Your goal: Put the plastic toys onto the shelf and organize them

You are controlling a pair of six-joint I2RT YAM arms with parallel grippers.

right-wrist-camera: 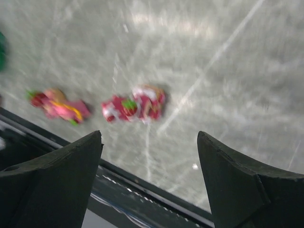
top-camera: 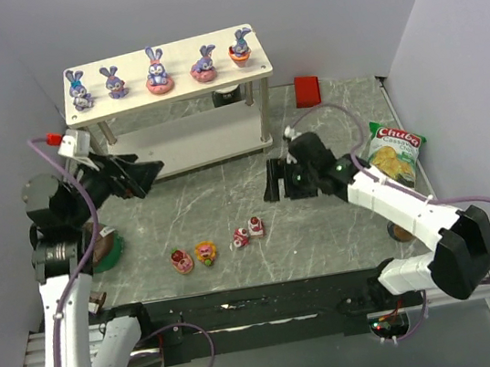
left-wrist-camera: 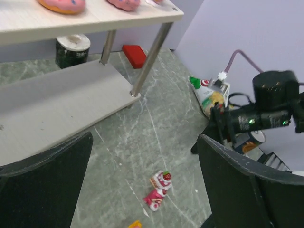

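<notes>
The shelf point(top-camera: 122, 100) stands at the back. Five purple-blue bunnies stand in a row on its top board, from the leftmost point(top-camera: 77, 90) to the rightmost point(top-camera: 241, 47). Four sweets lie on the table: a pink one point(top-camera: 181, 261), an orange-yellow one point(top-camera: 206, 253), and a red-pink pair point(top-camera: 240, 238), point(top-camera: 257, 226). That pair shows in the left wrist view point(left-wrist-camera: 161, 187) and, blurred, in the right wrist view point(right-wrist-camera: 135, 107). My left gripper point(top-camera: 149, 179) point(left-wrist-camera: 145, 137) is open and empty in front of the shelf. My right gripper point(top-camera: 277, 165) point(right-wrist-camera: 149, 137) is open and empty above the table, right of the shelf.
A red block point(top-camera: 308, 89) lies right of the shelf. A chips bag point(top-camera: 395, 152) lies at the right wall. A brown ring cake on a green plate point(top-camera: 102, 246) sits by my left arm. A dark can point(top-camera: 227, 94) stands behind the shelf. The lower board point(left-wrist-camera: 57, 99) is bare.
</notes>
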